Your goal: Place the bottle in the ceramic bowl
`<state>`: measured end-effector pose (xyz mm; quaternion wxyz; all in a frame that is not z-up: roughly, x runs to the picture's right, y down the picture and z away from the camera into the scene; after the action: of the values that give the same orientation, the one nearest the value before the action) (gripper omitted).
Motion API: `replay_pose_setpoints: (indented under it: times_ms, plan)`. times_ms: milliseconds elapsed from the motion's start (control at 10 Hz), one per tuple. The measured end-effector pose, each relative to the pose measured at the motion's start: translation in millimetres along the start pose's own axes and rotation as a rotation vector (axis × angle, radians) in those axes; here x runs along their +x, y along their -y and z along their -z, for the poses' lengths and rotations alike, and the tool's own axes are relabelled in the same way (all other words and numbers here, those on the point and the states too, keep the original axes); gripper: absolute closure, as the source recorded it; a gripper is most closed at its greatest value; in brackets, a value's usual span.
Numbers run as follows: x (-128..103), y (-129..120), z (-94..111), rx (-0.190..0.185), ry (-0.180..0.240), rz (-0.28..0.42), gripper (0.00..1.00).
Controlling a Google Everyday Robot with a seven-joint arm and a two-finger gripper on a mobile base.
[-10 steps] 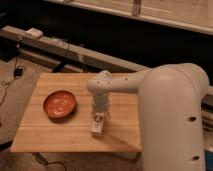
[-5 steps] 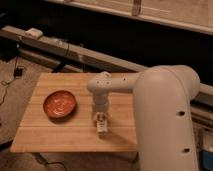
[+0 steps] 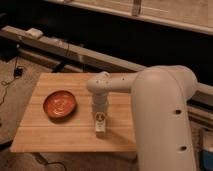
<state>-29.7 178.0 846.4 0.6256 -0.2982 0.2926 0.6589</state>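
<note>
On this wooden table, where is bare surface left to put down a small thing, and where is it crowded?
Bare wood: the near strip of the table between the ceramic bowl and the front edge, and the far left corner behind the bowl. Crowded: the middle, where the gripper hangs low with the bottle; the arm covers the right side.

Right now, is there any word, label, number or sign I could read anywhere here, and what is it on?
No text here can be read.
Bottle, at the gripper low over the table: a dark label mark, too blurred to read.
Bowl: only a faint pattern, no letters.
</note>
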Motion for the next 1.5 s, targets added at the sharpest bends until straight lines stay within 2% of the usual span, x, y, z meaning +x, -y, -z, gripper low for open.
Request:
replay_pose_setpoints:
  times_ms: [300, 400, 600, 900, 1100, 1500]
  plan:
    - [1, 3, 1, 0.011, 0.001, 0.008, 0.94]
    - [1, 5, 7, 0.013, 0.008, 0.011, 0.99]
    - [1, 3, 30, 0.013, 0.039, 0.027, 1.0]
    - [-4, -22, 83, 0.018, 0.102, 0.106, 1.0]
    - [-16, -54, 99, 0.016, 0.127, 0.187, 1.0]
    - [-43, -113, 108, 0.025, 0.129, 0.367, 1.0]
